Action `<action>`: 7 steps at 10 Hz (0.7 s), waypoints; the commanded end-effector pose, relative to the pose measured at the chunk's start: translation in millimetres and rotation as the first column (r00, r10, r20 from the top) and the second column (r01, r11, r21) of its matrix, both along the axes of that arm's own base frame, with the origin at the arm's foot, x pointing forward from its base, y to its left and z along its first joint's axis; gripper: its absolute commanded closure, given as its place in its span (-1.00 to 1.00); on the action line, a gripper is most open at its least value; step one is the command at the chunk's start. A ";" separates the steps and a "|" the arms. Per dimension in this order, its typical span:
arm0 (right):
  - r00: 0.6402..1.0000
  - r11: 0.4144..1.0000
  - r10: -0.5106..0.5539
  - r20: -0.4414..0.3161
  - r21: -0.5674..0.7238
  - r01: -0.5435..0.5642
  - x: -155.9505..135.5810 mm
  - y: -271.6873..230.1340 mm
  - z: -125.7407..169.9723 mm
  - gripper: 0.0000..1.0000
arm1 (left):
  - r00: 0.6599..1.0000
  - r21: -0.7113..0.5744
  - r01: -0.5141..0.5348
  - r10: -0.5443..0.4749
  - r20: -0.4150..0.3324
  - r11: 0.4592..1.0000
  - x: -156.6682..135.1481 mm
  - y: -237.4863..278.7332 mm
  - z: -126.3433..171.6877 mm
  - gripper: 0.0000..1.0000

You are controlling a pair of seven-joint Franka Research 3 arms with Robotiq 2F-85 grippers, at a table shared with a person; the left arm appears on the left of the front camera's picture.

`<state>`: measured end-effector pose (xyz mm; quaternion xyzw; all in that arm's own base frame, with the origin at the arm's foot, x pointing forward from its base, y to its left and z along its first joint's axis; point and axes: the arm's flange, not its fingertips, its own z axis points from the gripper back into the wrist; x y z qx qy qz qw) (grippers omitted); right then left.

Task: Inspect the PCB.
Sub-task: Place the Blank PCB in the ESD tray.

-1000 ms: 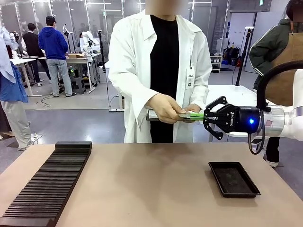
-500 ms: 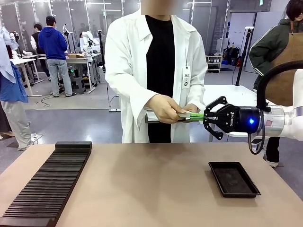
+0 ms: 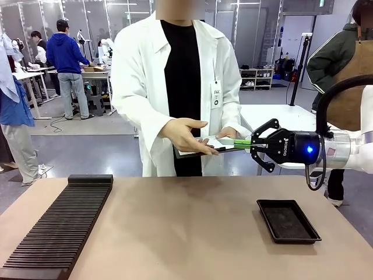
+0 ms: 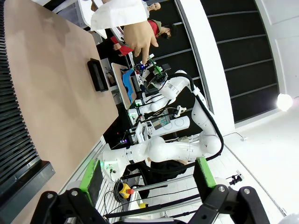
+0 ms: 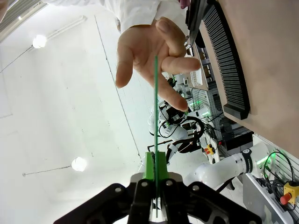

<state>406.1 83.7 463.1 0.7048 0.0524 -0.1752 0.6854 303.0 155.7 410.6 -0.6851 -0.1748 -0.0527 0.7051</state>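
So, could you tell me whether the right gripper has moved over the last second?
No: the right gripper holds the same spot above the black tray, shut on the PCB.

The PCB is a thin green board held level, seen edge-on from the front as a thin grey sliver. It hangs in the air above the far right part of the table, well clear of the top. Its right end is pinched between the pads of the right gripper. In the right wrist view it is a hairline green streak running straight out from the fingers, crossing in front of a person's open hand
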 end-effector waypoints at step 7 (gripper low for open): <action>1.000 1.000 0.000 0.000 0.001 0.000 0.1 0.3 0.1 1.00 | 1.000 0.004 0.005 -0.005 0.002 1.000 -0.6 0.1 1.0 -1.00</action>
